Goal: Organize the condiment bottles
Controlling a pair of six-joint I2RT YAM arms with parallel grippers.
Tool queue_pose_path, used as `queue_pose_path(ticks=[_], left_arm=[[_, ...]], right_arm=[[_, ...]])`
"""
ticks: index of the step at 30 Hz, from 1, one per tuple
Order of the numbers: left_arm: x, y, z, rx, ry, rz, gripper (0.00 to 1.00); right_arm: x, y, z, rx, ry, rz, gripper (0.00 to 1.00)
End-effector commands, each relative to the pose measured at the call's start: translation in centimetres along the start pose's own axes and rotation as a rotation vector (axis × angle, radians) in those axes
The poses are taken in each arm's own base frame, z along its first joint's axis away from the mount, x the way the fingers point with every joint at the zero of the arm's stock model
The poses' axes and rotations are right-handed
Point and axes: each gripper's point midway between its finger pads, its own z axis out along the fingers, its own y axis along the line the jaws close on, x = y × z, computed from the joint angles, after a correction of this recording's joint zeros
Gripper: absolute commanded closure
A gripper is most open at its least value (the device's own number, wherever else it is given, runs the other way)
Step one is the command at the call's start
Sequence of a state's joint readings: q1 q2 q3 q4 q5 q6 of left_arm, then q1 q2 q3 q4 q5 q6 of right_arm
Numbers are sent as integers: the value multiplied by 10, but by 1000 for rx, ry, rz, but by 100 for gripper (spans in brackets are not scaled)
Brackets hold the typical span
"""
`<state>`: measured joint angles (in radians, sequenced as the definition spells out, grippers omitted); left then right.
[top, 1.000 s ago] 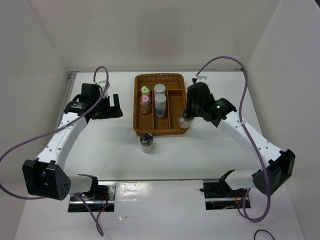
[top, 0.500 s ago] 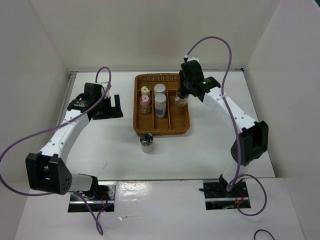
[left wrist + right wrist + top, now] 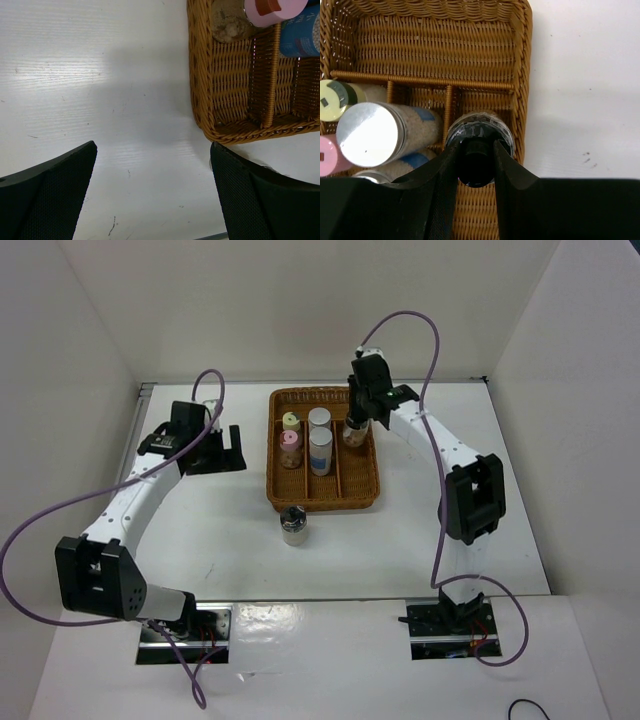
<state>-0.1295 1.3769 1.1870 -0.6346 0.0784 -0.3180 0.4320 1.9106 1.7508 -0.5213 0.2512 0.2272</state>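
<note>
Right gripper: clenched on the black-capped shaker jar. In the right wrist view its two fingers press the dark cap from either side.
Held jar, place: upright inside the right-hand lane of the brown wicker divided tray, at the far end of that lane and just short of the cross divider. The view from above shows it close to the tray's right wall. The gripper hides its base, so I cannot tell whether it rests on the tray floor.
Left gripper: released, with the jaws spread wide and nothing between them. It hangs over the bare white counter, just left of the tray. The left wrist view shows the tray's near-left corner past its right finger.
Yellow-capped jar: upright at the far end of the left lane, right beside the cross divider.
Pink-capped jar: upright in the same left lane, directly on the near side of the yellow one.
Grey-capped jars: two taller ones with blue labels stand in the middle lane. The far one and the near one stand one behind the other, close together.
Second black-capped jar: upright on the counter outside the tray, just in front of its near rim and apart from both arms.
Right arm: reaches over the tray's far right side, with its purple cable arching above it.
</note>
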Motion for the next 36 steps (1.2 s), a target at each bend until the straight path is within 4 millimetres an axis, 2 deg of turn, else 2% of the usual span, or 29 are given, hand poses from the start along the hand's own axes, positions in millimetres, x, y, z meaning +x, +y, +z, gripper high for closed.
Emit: queue_pose_path(ticks=[1,9,10,11,13,14,16,17,19,21,24,25,27,28,29,30,31,32,33,34,35,36], left_arm=[[-18,-1,0,-4,-42,-4,0],[-20,-2,1,-4,-42,-13,0],[-20,-2,1,-4,-42,-13,0],[-20,-2,1,-4,-42,-13,0],[-20,-3,1,6,-39,-13,0],[-20,-3,1,6,-39,-13,0],[-21,-4,-2,9,-49,-12,0],[-23,-5,-5,11,-58,-11,0],[-18,-4,-6,9,-48,-12,0],[-15,-3,-11,9,-49,-12,0],[-14,-4,-16,12,-61,-11,0],[-14,-4,-20,13,-66,-10,0],[-13,-5,-26,17,-80,-8,0],[-13,-5,-31,19,-88,-8,0],[-10,-4,-30,16,-79,-9,0],[-8,-4,-32,17,-83,-8,0],[-9,-5,-36,21,-97,-7,0],[-6,-4,-34,19,-88,-17,0],[-7,-7,-37,33,-93,-15,0],[-3,-8,-37,41,-88,-15,0],[1,-7,-35,39,-78,-16,0],[2,-9,-35,49,-75,-25,0]], right_arm=[[-29,9,9,-31,-82,8,100],[-11,7,30,-11,-51,-9,100],[-3,6,35,-7,-33,-14,100],[-3,6,35,-7,-33,-14,96],[3,8,40,-13,-19,-17,85],[3,8,40,-13,-19,-8,72],[7,7,41,-10,-10,-10,56],[11,7,42,-8,-2,-3,41],[6,6,34,-11,-13,10,25],[-2,6,24,-16,-29,25,19],[-12,6,2,-31,-48,43,16],[-21,3,-15,-38,-75,50,16],[-31,1,-36,-49,-111,59,16],[-29,-2,-44,-49,-114,59,16],[-43,-5,-70,-63,-164,72,16],[-45,-1,-84,-80,-181,69,16],[-35,3,-93,-71,-181,55,16],[-44,4,-120,-81,-233,47,16],[-42,9,-132,-91,-248,31,16],[-27,26,-142,-131,-229,-1,16],[-29,30,-163,-164,-261,-1,19],[-18,39,-170,-202,-243,-20,22]])
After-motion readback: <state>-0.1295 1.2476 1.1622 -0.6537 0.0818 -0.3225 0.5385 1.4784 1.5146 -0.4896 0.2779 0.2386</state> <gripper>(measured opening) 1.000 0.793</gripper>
